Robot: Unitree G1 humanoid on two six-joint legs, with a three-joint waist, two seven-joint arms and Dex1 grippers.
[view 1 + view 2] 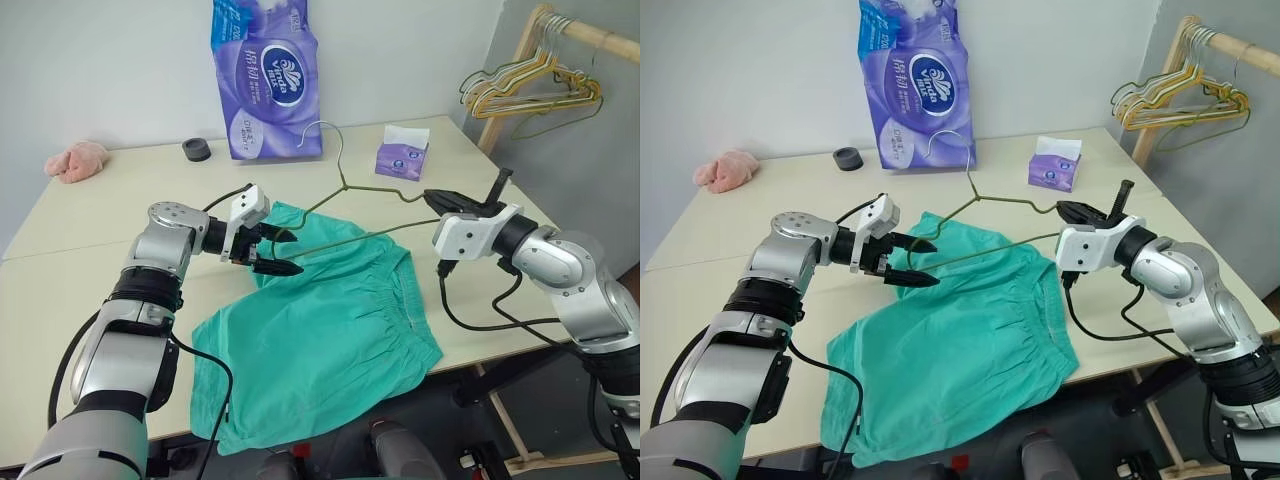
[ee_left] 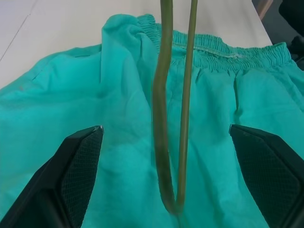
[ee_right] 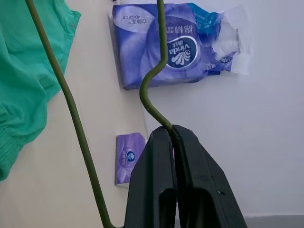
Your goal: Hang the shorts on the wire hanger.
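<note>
On the table (image 1: pixel 90 225) the shorts (image 1: pixel 330 330) lie flat, front edge hanging off | hanger (image 1: pixel 350 190) tip dips between the left gripper (image 1: pixel 278 252) fingers, spread wide well above the cloth | right gripper (image 1: pixel 432 197), held level, is pinched tight on the hanger's far corner.

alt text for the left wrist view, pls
The wire hanger has its narrow end corner between the open left gripper fingers, neither finger touching it. Under it, the teal shorts lie spread on the table, gathered waistband at the far side.
</note>
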